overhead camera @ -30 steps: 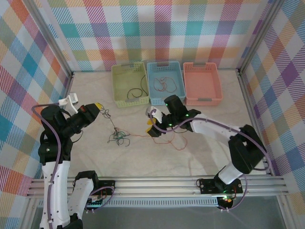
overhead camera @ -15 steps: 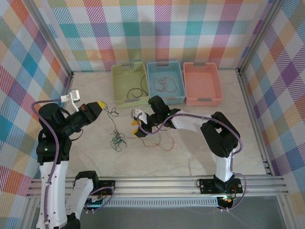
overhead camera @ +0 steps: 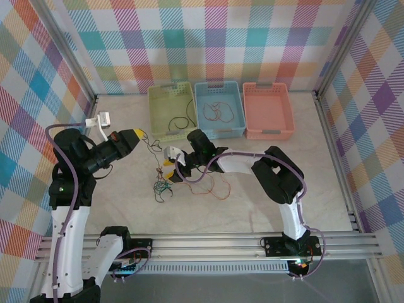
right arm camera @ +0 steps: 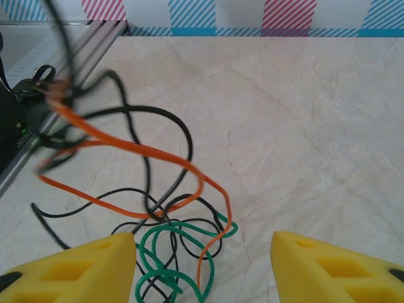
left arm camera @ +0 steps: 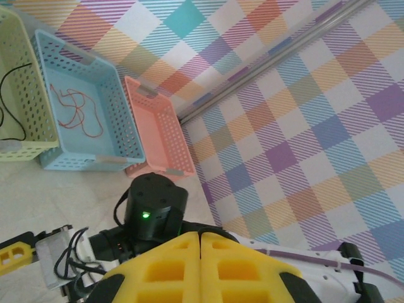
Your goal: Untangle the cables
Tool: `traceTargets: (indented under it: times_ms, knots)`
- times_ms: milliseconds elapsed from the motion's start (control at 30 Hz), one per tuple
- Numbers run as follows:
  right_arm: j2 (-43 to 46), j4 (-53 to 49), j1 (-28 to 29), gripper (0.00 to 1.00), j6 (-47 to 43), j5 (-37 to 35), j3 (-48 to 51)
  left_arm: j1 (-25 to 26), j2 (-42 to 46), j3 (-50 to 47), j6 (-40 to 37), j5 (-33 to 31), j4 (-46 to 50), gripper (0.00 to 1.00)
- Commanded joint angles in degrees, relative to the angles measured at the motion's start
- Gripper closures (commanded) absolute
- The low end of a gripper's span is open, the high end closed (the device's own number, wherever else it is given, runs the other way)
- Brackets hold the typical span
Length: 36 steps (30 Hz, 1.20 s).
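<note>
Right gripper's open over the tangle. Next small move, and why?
Probably lower the right gripper and close on the thin green cable. It is open, straddling those green loops, which lie tangled with the thin orange cable and thin black cable. The left gripper, shut, seems to hold the black one raised; pinning green should let it pull free.

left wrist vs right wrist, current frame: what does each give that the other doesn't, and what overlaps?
Left wrist, not right wrist: the green basket, the blue basket with a red cable in it, the pink basket, the right arm's wrist, and the left gripper, fingers closed. Right wrist, not left wrist: the tangled cables, orange and green loops up close, ahead of the right gripper, fingers open. Both: the table and plaid wall.
</note>
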<state>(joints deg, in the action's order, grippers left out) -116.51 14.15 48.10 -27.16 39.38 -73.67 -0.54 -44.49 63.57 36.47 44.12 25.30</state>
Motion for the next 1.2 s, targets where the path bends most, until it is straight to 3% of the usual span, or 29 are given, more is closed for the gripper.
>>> traceTargets:
  times_ms: [0,233,500,700,800,1000,1167]
  knots:
    - [-2.26,2.18,0.33,0.41,-2.61,0.49,-1.07,0.81,-0.18,3.88,0.79,1.73,-2.18,1.0]
    - [-4.88,6.76,0.24,0.41,-1.35,0.94,-3.45,1.32,-1.46,9.71,1.11,2.75,-0.48,1.0]
    - [-6.54,12.58,0.2,0.48,3.96,4.34,-3.98,1.9,-2.0,8.9,1.31,2.16,-1.37,1.0]
    - [-7.15,12.42,0.24,0.71,5.0,4.18,-4.24,2.4,-2.25,8.14,1.07,1.3,-1.56,1.0]
    - [-5.2,11.64,-0.16,0.98,5.5,0.45,-2.83,2.47,-2.09,8.5,-0.07,-0.88,1.36,1.0]
    - [0.42,15.36,-4.56,1.0,10.5,-5.98,3.47,2.47,1.36,6.59,-3.98,-12.51,8.99,1.0]
    - [4.86,18.18,-9.28,1.0,15.45,-11.15,8.18,2.47,3.37,2.04,-4.22,-15.81,9.92,1.0]
